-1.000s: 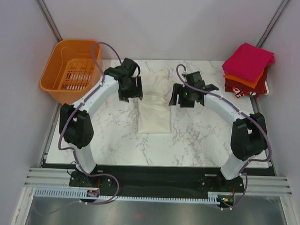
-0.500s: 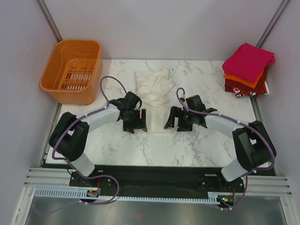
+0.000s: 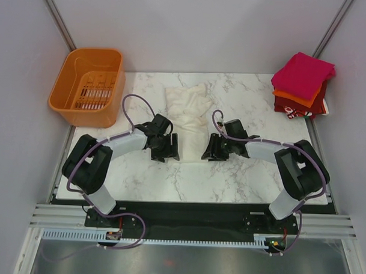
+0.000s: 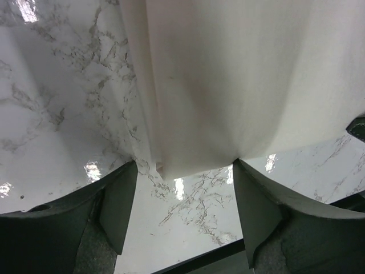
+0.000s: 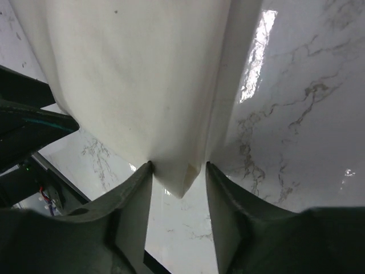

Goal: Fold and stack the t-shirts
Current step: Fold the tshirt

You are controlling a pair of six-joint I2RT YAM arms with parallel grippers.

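Observation:
A cream-white t-shirt [image 3: 187, 110], folded into a long strip, lies in the middle of the marble table [image 3: 254, 175]. My left gripper [image 3: 170, 150] is low at its near left corner. In the left wrist view the gripper [image 4: 183, 165] is open, fingertips at the cloth's [image 4: 239, 85] near edge. My right gripper [image 3: 208, 151] is at the near right corner. Its jaws [image 5: 178, 166] stand apart around the corner of the cloth [image 5: 142, 74], not pinching it. Folded magenta [image 3: 302, 72], orange [image 3: 296, 94] and dark red [image 3: 298, 106] t-shirts are stacked at the back right.
An orange slotted basket [image 3: 88, 85] stands on the table's back left corner. Grey walls close in both sides. The black front rail [image 3: 180, 212] runs along the table's near edge, between the arm bases.
Both grippers have come from the shirt's far part down to its near corners. The right jaws widened, then narrowed around the corner. The shirt's far end now shows, rumpled.

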